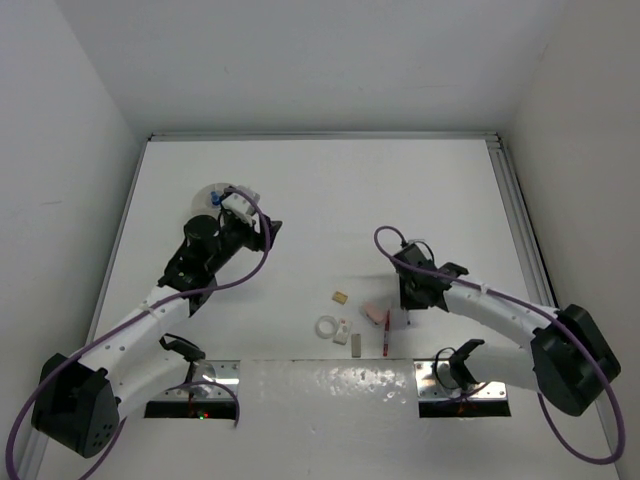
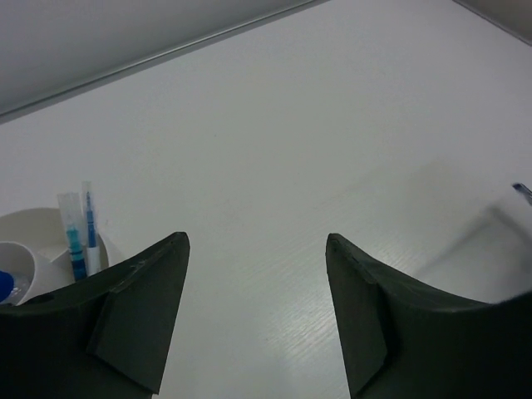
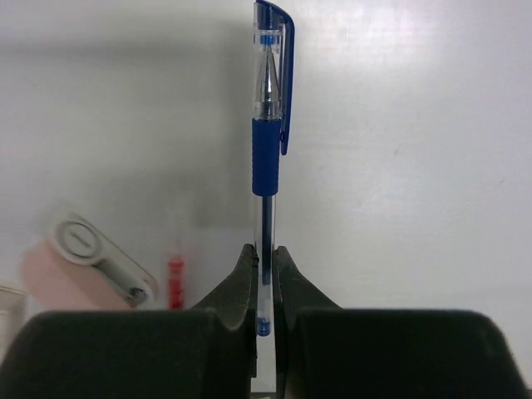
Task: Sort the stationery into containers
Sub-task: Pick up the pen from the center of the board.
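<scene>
No text, brand or number can be read in any view. Blue pen [image 3: 266, 158]: clear barrel and blue cap, no legible print. Two blue-and-white sticks [image 2: 80, 237] standing in the white tub [image 2: 33, 219] carry blue markings, too small and blurred to read.

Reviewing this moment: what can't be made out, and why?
Top view: the left gripper and its arm cover most of the tub; compartments hidden.
Left wrist view: the frame edge and the gripper cut the tub off.
Right wrist view: the right gripper, shut on the blue pen, hides the red pen's lower end.
Top view: some of the loose items are too small to identify.
</scene>
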Controlling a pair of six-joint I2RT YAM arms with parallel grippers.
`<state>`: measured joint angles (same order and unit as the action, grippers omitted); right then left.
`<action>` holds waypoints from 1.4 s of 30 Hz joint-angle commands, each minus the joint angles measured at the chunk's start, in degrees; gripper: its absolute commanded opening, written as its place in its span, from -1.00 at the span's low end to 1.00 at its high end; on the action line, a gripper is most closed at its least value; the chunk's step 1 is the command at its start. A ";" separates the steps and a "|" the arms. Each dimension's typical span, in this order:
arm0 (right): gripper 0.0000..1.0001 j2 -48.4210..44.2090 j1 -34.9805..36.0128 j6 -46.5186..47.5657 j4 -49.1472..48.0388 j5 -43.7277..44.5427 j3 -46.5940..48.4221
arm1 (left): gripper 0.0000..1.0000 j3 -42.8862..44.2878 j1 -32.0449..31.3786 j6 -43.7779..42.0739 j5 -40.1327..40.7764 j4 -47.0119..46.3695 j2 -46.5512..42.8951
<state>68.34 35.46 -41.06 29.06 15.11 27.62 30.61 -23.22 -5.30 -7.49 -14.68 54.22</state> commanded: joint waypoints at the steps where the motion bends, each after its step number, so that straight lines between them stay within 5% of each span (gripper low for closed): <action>1: -1.00 -3.03 -0.75 8.26 -1.37 5.28 7.70 | 0.31 1.12 0.11 2.21 -7.25 -4.83 -0.78; 6: -1.00 -3.21 -0.66 18.89 -4.00 5.55 19.38 | 0.70 2.70 0.98 7.14 -17.28 -8.08 -0.51; 9: -1.00 -3.12 0.21 24.17 -11.54 -1.82 21.94 | 0.98 2.96 1.07 12.49 -25.63 -13.95 0.36; 12: -1.00 -2.07 2.24 26.72 -21.83 -10.60 22.39 | 0.98 3.31 0.90 17.58 -31.61 -18.79 1.94; 13: -1.00 -1.72 2.68 27.25 -26.64 -13.15 22.39 | 0.96 3.75 0.99 18.82 -32.76 -19.59 2.73; 18: -1.00 1.97 6.90 28.14 -38.96 -21.16 23.88 | 0.15 4.20 0.81 22.86 -32.34 -23.19 4.14; 25: -1.00 5.32 11.20 28.67 -45.05 -25.04 26.35 | 0.50 4.02 0.72 26.48 -29.69 -24.44 5.46; 30: -1.00 5.67 11.73 28.67 -46.02 -25.83 26.35 | 0.30 4.02 0.90 25.96 -26.53 -24.00 5.81; 34: -1.00 6.28 12.17 28.40 -46.20 -27.59 26.35 | -0.12 4.02 1.07 25.78 -24.86 -24.61 5.99; 37: -1.00 6.63 12.35 28.14 -46.02 -28.12 26.09 | -0.23 4.37 1.25 26.48 -24.51 -25.84 6.25; 42: -1.00 7.07 12.35 27.70 -46.20 -29.35 25.73 | -0.17 4.72 1.25 26.48 -25.21 -26.19 6.52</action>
<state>75.07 47.62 -13.08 -13.87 -11.88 51.70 33.01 -22.41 20.91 -33.01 -37.63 60.64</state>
